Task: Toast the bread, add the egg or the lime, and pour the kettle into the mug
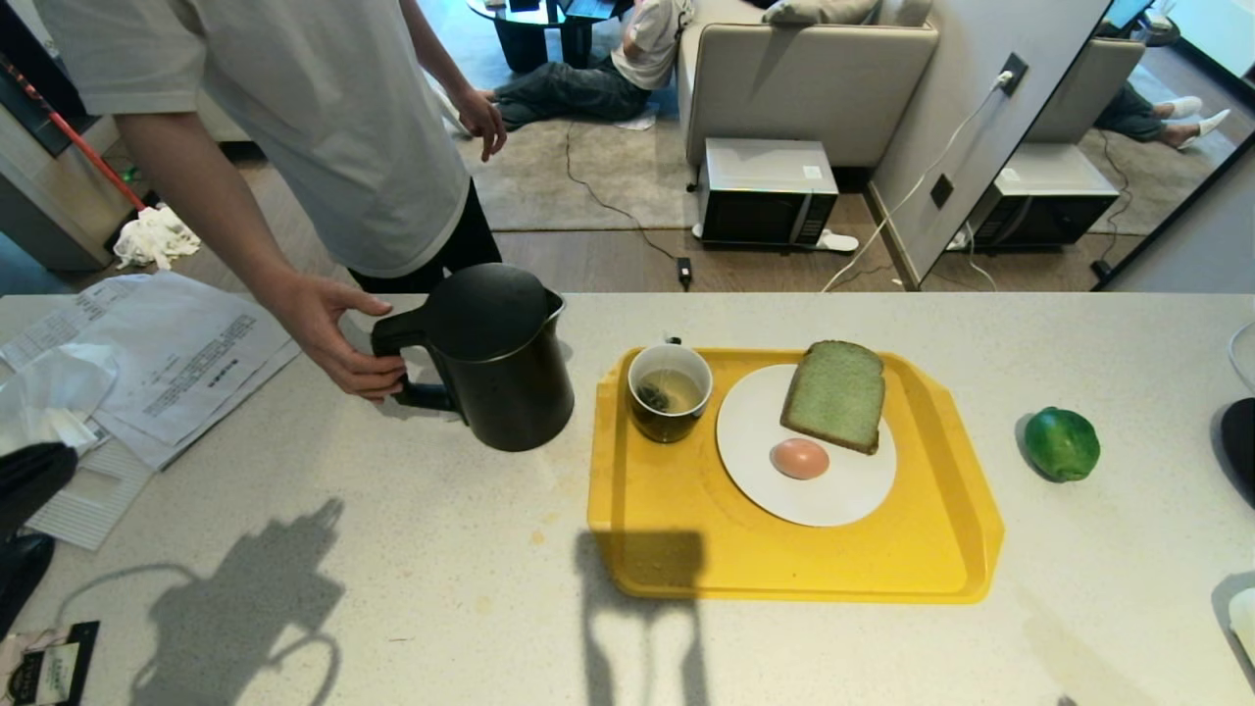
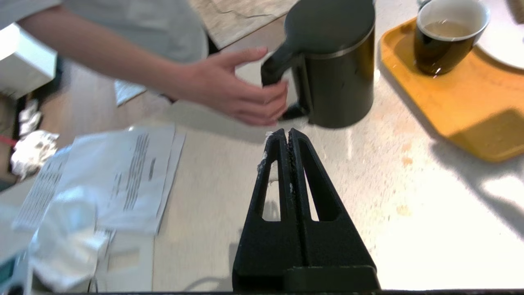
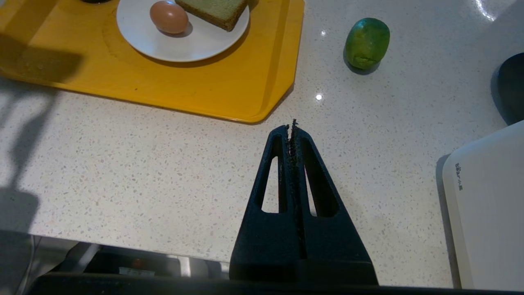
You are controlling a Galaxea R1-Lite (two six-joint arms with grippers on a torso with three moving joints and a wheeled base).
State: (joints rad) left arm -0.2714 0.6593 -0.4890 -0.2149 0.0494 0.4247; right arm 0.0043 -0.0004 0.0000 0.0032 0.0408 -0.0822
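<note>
Black and matte, the kettle (image 2: 333,61) stands upright just ahead of the left gripper (image 2: 289,133), whose fingers are pressed together on nothing; its loop handle faces away from the tray, and a person's hand (image 2: 233,92) is closed around it, between the gripper and any grip it might take. Further along from that gripper, past the kettle, the mug (image 2: 448,35) sits on the far left corner of the yellow tray (image 2: 470,106), already holding pale liquid. Ahead of the right gripper (image 3: 293,125), likewise closed and empty, the egg (image 3: 168,16) and the bread (image 3: 215,10) share a white plate (image 3: 188,45) on the tray, while the lime (image 3: 366,43) lies alone on the counter off to one side. The left arm is plainly the nearer to the kettle. The surface is a pale speckled stone counter (image 1: 392,588) with papers (image 1: 167,358) at its left end; beyond lie a sofa, a microwave on the floor and a mirror.
</note>
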